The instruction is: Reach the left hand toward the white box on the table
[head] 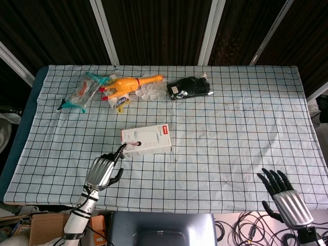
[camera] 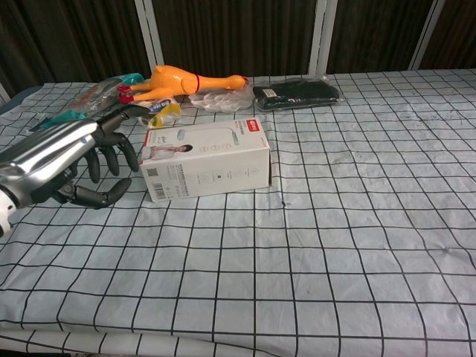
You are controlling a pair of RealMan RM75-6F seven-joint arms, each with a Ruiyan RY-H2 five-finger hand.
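The white box (head: 146, 140) (camera: 205, 158) lies flat near the middle of the checked table, its long side facing me. My left hand (head: 104, 169) (camera: 71, 158) hovers just left of and in front of the box, fingers apart and pointing at its left end, holding nothing. One fingertip reaches close to the box's near left corner; whether it touches is unclear. My right hand (head: 283, 194) hangs at the table's front right edge, fingers spread and empty. The chest view does not show it.
Along the far side lie a plastic-wrapped packet (head: 80, 93), a yellow rubber chicken (head: 128, 84) (camera: 178, 79), a tape roll (camera: 158, 109), a white palette dish (head: 151, 92) and a black pouch (head: 190, 87) (camera: 296, 94). The checked cloth (head: 241, 138) covers the table.
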